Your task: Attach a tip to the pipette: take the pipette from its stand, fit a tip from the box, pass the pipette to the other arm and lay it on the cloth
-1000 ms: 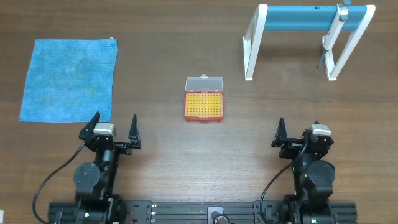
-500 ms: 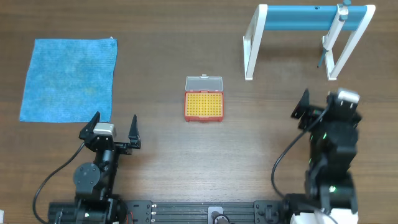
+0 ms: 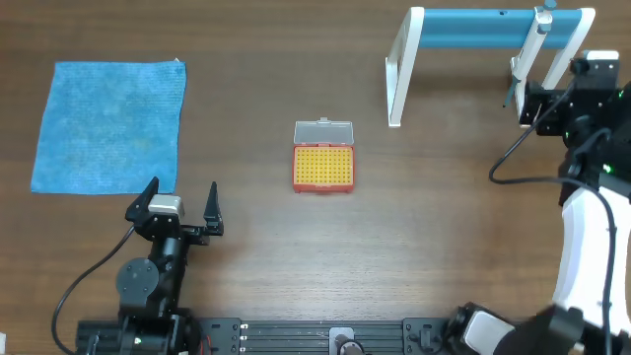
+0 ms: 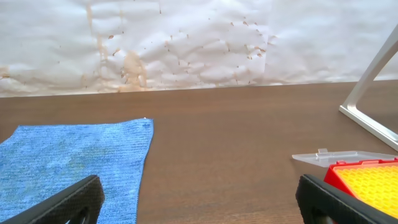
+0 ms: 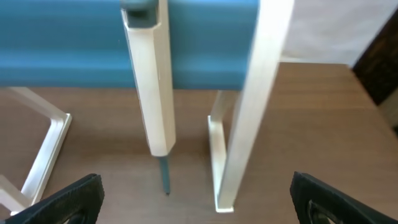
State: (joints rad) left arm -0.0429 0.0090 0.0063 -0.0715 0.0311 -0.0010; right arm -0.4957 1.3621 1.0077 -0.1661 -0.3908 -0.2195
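The white pipette point(image 3: 526, 54) hangs from the blue bar of its white stand point(image 3: 402, 69) at the far right. My right gripper point(image 3: 552, 99) is raised just in front of it, fingers spread wide; in the right wrist view the pipette point(image 5: 151, 93) hangs straight ahead, its dark nozzle point(image 5: 165, 176) pointing down between my open fingers point(image 5: 71, 198). The red tip box point(image 3: 323, 168) with yellow tips and an open clear lid sits mid-table, also seen as the tip box point(image 4: 367, 180). The blue cloth point(image 3: 108, 128) lies far left. My left gripper point(image 3: 179, 205) rests open near its base.
A white stand leg point(image 5: 249, 106) stands close beside the pipette, on the side of my right gripper's other finger. The blue cloth point(image 4: 68, 162) lies ahead of the left gripper. A papered wall point(image 4: 199, 43) backs the table's far edge.
The right arm has swung up and away from its base to the stand, bringing its open gripper in front of the hanging pipette. The left arm has stayed put.
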